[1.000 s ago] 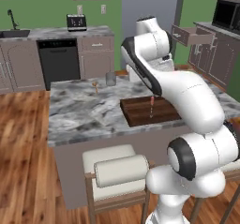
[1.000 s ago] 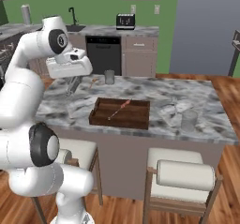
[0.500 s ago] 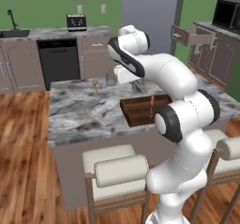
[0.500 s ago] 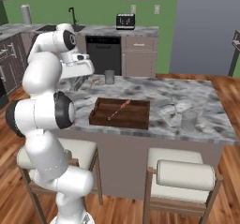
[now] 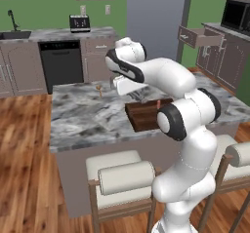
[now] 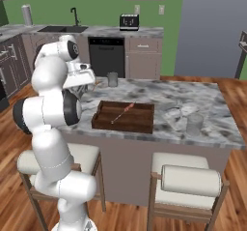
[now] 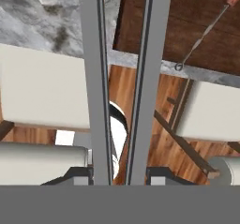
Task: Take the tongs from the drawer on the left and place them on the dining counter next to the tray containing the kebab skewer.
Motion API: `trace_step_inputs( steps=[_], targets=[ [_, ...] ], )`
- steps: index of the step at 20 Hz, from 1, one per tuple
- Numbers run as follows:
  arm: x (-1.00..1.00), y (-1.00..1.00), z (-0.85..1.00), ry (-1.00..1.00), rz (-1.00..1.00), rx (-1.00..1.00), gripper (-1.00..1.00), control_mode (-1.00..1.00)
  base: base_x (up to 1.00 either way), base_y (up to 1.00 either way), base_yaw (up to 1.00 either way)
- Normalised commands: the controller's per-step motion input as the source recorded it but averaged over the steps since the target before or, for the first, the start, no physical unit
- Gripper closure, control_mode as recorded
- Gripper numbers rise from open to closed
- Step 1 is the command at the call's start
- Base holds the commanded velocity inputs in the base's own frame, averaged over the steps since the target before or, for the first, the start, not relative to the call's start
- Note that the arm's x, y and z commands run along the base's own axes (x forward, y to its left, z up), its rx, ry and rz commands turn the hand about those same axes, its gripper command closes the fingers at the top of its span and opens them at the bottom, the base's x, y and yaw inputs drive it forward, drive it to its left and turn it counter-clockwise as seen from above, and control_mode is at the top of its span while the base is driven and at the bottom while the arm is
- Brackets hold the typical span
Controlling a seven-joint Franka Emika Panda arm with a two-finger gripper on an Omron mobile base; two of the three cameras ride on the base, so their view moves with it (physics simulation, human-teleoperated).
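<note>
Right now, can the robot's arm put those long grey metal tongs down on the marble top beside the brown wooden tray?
Probably yes: the grey metal tongs hang over the marble island top by the tray.

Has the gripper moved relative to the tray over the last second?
Yes. In the left base view the gripper, shut on the tongs, has swung left, from above the tray to beyond its left end.

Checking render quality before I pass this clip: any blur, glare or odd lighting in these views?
Left and right base views: soft, flat lighting, no glare on the dining counter. Hand view: tongs loom large and stretched; tray and skewer stay sharp.
</note>
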Motion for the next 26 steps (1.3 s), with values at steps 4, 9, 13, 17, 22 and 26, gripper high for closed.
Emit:
trace_step_inputs(
  steps=[4,9,13,17,22,26],
  targets=[
    [0.28,0.0,-0.3,0.0,0.04,0.14,1.0,-1.0,0.0,0.0,0.0],
    [0.32,0.0,-0.29,-0.01,0.02,0.18,1.0,-1.0,0.0,0.0,0.0],
    [0.29,0.01,-0.29,-0.05,0.0,0.1,1.0,-1.0,0.0,0.0,0.0],
    [0.31,0.06,-0.3,-0.09,0.0,0.01,1.0,-1.0,0.0,0.0,0.0],
    [0.37,0.13,-0.25,-0.09,0.0,-0.01,1.0,-1.0,0.0,0.0,0.0],
    [0.39,0.08,-0.13,-0.14,-0.02,0.0,1.0,-1.0,0.0,0.0,0.0]
  ],
)
